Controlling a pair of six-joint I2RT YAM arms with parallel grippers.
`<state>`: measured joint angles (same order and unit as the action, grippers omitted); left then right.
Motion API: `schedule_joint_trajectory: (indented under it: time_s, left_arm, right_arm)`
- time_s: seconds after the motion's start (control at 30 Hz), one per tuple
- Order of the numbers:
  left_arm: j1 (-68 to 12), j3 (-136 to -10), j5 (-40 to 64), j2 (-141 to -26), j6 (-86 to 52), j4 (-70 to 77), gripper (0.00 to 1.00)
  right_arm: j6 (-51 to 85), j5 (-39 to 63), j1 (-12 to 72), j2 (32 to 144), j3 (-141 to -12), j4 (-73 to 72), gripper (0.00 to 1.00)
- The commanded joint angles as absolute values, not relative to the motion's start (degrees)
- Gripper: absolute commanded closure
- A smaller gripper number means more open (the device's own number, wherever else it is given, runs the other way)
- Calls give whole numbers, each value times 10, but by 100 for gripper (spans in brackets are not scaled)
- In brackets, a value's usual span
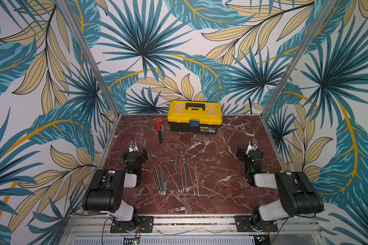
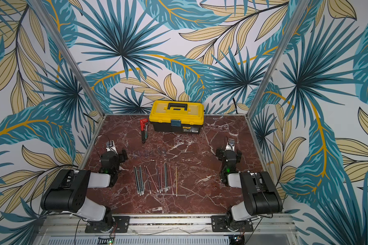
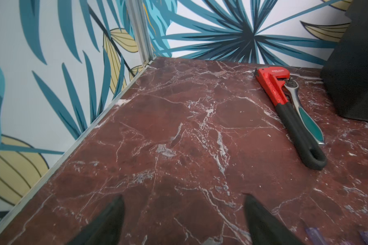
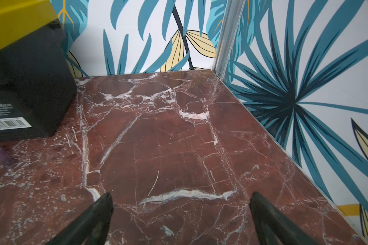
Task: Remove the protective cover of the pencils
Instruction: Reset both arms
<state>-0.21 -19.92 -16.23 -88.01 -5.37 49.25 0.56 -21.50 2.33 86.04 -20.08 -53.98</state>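
Slim pencils [image 1: 175, 180] with silver ferrules lie in a loose row on the veined red-marble desk [image 1: 221, 169], in front of the boxy yellow toolbox [image 1: 194, 116]. Faint translucent protective caps [image 1: 167, 153] lie between toolbox and pencils. The left pincer [image 3: 184, 197] and right pincer [image 4: 182, 194] are both spread and empty.

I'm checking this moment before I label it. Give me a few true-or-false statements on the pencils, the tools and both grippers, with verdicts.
1. The pencils lie in a row on the marble table between the two arms. True.
2. The yellow toolbox stands with its lid up. False: the lid is shut.
3. The left gripper holds a pencil. False: its jaws stand apart with nothing between them, over bare marble.
4. The red pipe wrench lies on the table on the toolbox's left-arm side. True.
5. The right gripper is open and empty. True.
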Motion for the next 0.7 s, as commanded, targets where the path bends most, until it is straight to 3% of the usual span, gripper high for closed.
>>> schedule_joint_trajectory:
  time_s: [0.0,0.67]
  left_arm:
    - [1,-221,-140,-873,-43,504,0]
    - [1,-221,-140,-872,-44,501,0]
  right_arm:
    - [-6,-185,25,866,-185,-588,0]
    - [-6,-180,25,865,-195,-567,1]
